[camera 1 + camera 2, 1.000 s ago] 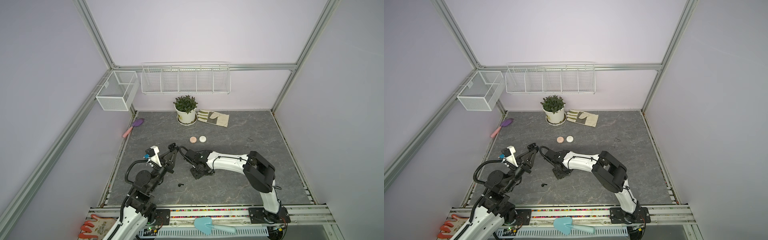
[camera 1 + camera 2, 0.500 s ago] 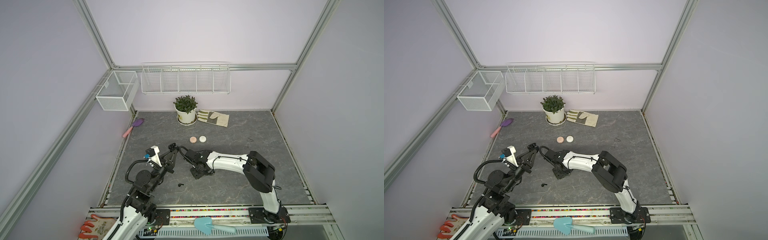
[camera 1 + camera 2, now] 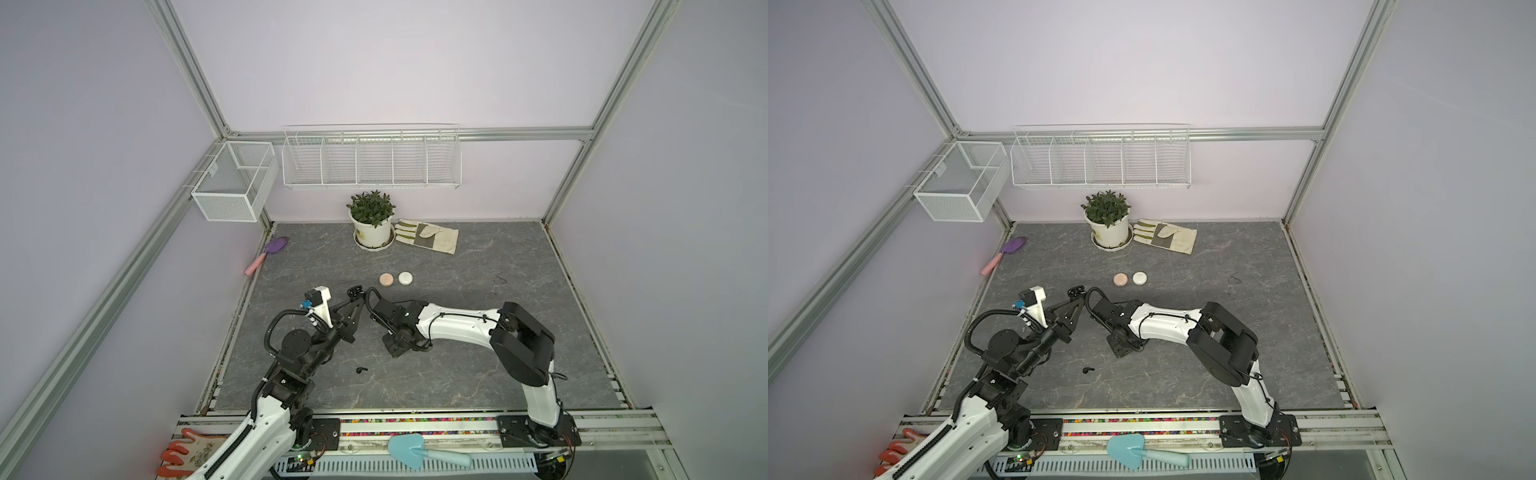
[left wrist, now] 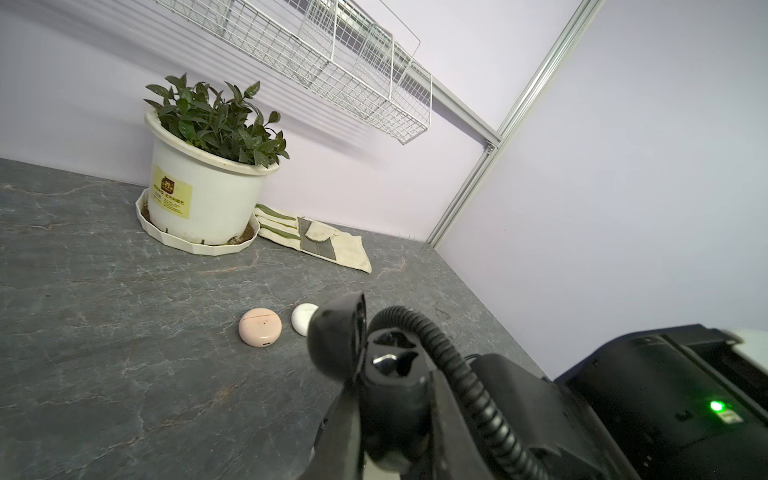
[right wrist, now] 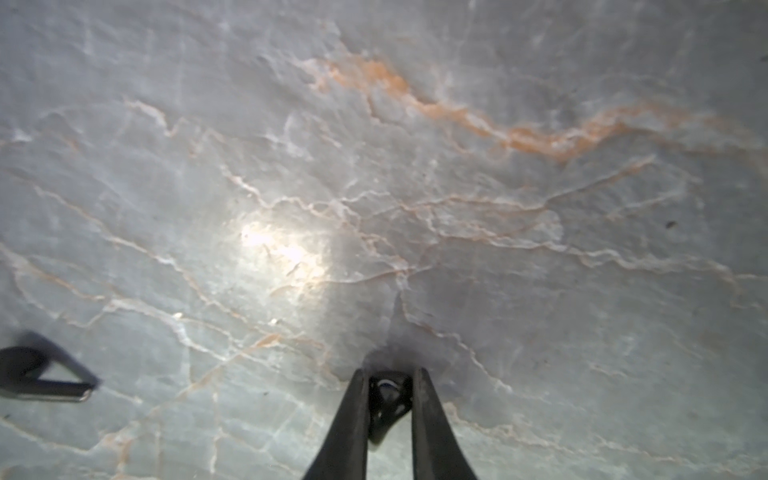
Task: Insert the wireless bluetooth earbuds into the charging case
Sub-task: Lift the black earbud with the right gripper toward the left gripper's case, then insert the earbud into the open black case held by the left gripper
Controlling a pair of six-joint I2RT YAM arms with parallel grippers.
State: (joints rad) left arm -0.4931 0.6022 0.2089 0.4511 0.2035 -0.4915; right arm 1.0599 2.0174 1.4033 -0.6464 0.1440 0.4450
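My left gripper [image 3: 355,296] [image 4: 390,401] is shut on a black charging case [image 3: 355,291] [image 3: 1076,292] [image 4: 386,361], held above the table with its lid [image 4: 337,332] open. My right gripper [image 3: 394,352] [image 5: 390,377] points straight down at the table right of it, shut on a black earbud [image 5: 386,395]. A second black earbud [image 3: 361,369] [image 3: 1087,369] [image 5: 41,378] lies loose on the table, nearer the front and between the two arms. Two shut round cases, one pink [image 3: 386,279] [image 4: 260,327] and one white [image 3: 405,278] [image 4: 302,318], lie side by side farther back.
A potted plant [image 3: 372,224] and a work glove [image 3: 428,237] stand at the back wall under a wire shelf [image 3: 371,160]. A purple trowel [image 3: 269,253] lies at the back left. A blue trowel [image 3: 409,448] and an orange glove [image 3: 183,453] lie off the front rail.
The right gripper's jaws have drawn shut on the black earbud. The left arm has moved a little to the right.
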